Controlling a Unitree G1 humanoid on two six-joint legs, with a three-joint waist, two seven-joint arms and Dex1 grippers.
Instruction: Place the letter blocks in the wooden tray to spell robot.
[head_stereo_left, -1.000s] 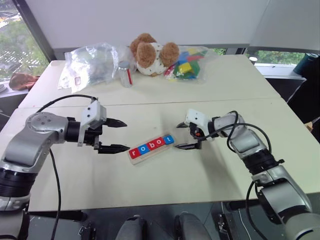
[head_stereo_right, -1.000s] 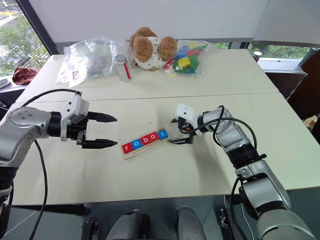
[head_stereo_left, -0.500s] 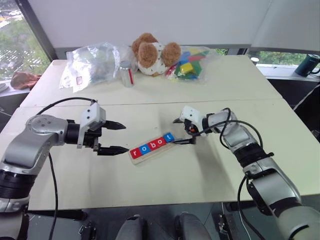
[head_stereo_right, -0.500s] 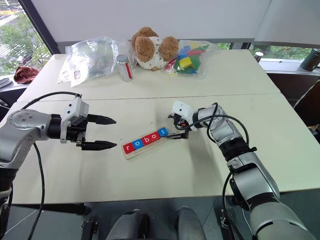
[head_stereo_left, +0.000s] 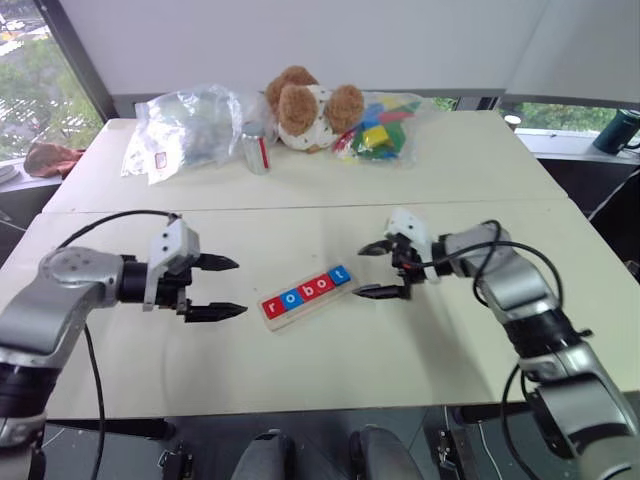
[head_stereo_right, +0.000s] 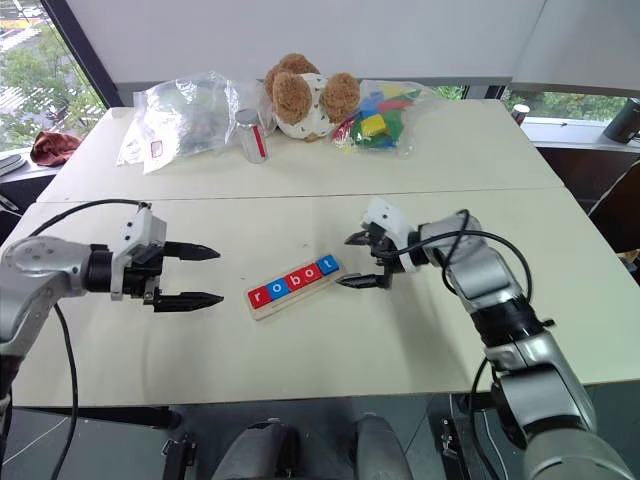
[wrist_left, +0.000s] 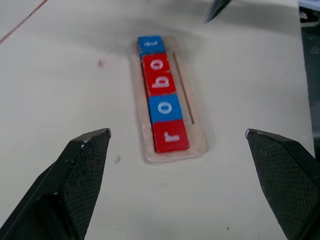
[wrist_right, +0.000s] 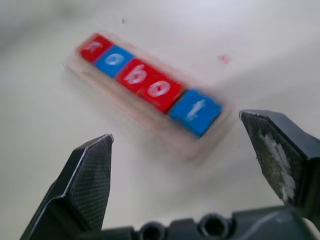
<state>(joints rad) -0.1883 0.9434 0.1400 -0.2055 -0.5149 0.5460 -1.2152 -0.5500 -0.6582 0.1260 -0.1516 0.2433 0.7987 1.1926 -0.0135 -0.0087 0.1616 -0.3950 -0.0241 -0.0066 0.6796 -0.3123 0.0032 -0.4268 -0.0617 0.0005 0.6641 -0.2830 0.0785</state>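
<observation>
From the head views we see the wooden tray (head_stereo_left: 305, 297) mid-table (head_stereo_left: 330, 370), letter blocks (head_stereo_left: 305, 288) spelling robot. Our left hand (head_stereo_left: 228, 287) and right hand (head_stereo_left: 372, 270) flank it, fingers spread, empty. Both wrist views show the filled tray between spread fingers.

Even, bright daylight fills the head views, coming from the windows (head_stereo_left: 40, 80) at the far left and right. The pale desk (head_stereo_left: 450, 170) shows only soft, faint shadows under the arms. The plastic bags (head_stereo_right: 185, 110) catch small glints. The left wrist view is sharp. In the right wrist view the tray (wrist_right: 150, 107) and blocks (wrist_right: 150, 90) are smeared by blur, while the fingers (wrist_right: 82, 185) stay crisp.
</observation>
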